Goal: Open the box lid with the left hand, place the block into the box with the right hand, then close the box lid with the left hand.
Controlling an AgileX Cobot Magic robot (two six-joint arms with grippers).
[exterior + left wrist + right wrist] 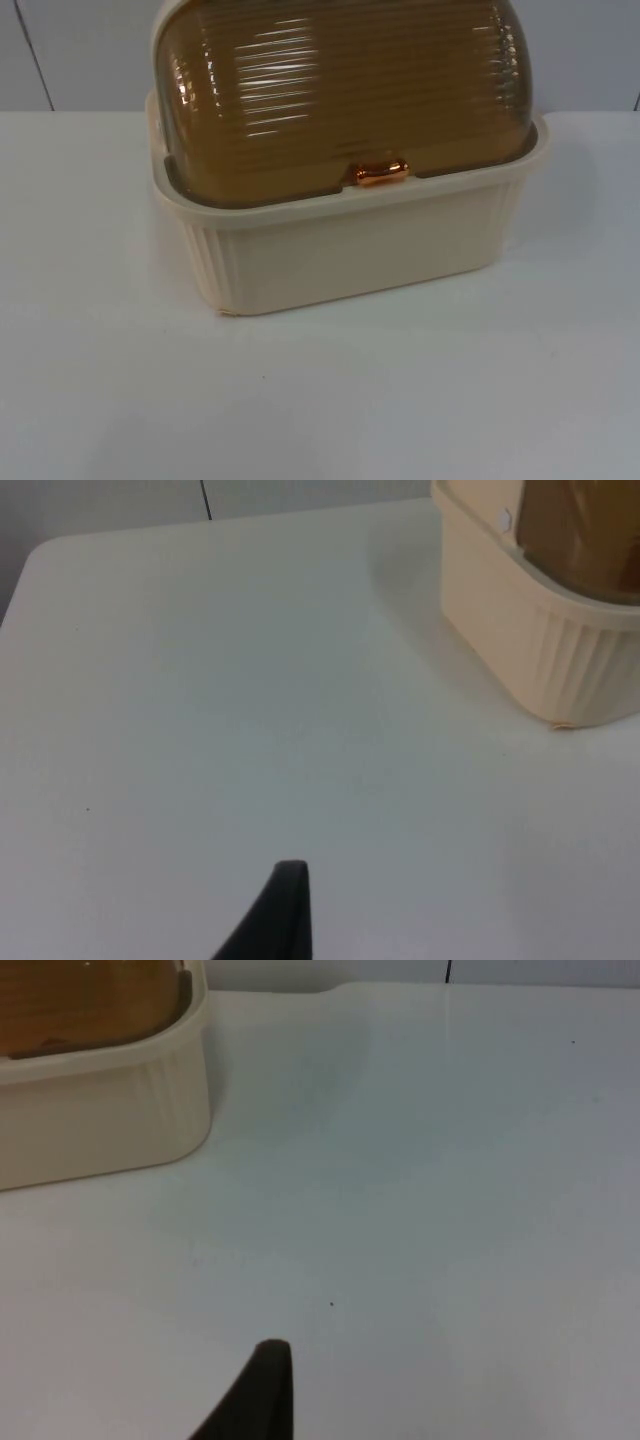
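Observation:
A cream ribbed box (350,250) stands at the middle of the white table. Its amber, ribbed, domed lid (340,90) lies down on the rim, with a copper handle (380,173) at its front edge. My left gripper (285,910) hovers low over bare table on the box's left side, well apart from the box (540,630). My right gripper (262,1385) waits over bare table on the right side, likewise away from the box (100,1110). What lies under the tinted lid cannot be made out.
The grey partition wall (80,50) rises right behind the box. The table's far left corner (30,565) is rounded. White table top (320,400) stretches in front of the box and to both sides.

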